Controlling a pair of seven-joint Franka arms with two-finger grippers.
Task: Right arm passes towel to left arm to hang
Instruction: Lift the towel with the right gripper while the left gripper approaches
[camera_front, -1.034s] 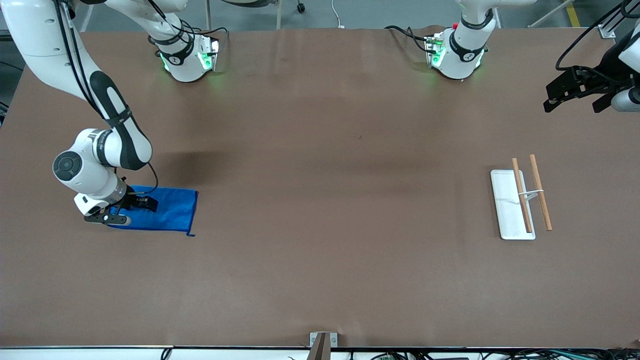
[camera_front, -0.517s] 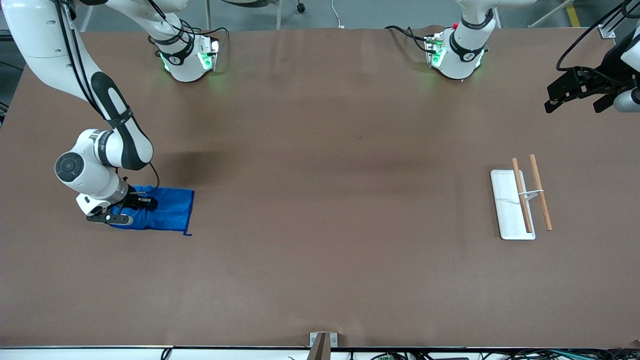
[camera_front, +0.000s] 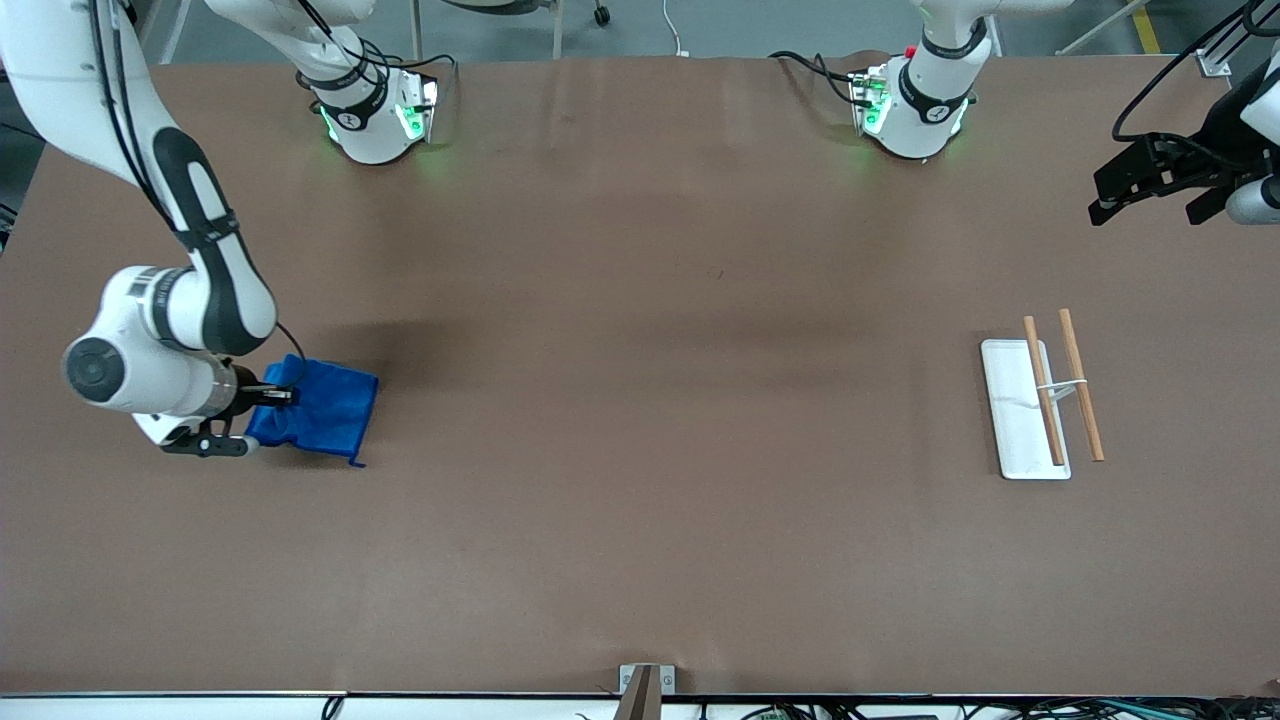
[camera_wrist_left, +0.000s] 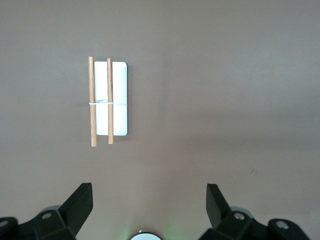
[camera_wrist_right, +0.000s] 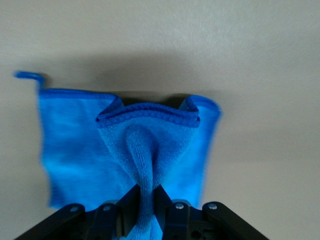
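The bright blue towel lies partly on the table at the right arm's end, one edge raised and bunched. My right gripper is shut on that raised edge; in the right wrist view the cloth is pinched between the two fingers, and its small corner loop shows. My left gripper is open and empty, held high over the left arm's end of the table. In the left wrist view its two fingers stand wide apart above the bare table.
A white tray with two wooden rods on a wire stand sits toward the left arm's end; it also shows in the left wrist view. Both arm bases stand along the table's edge farthest from the front camera.
My right gripper has lifted and pulled the towel's edge toward the right arm's end; the towel has bunched and grown shorter on the table. The left arm has not moved.
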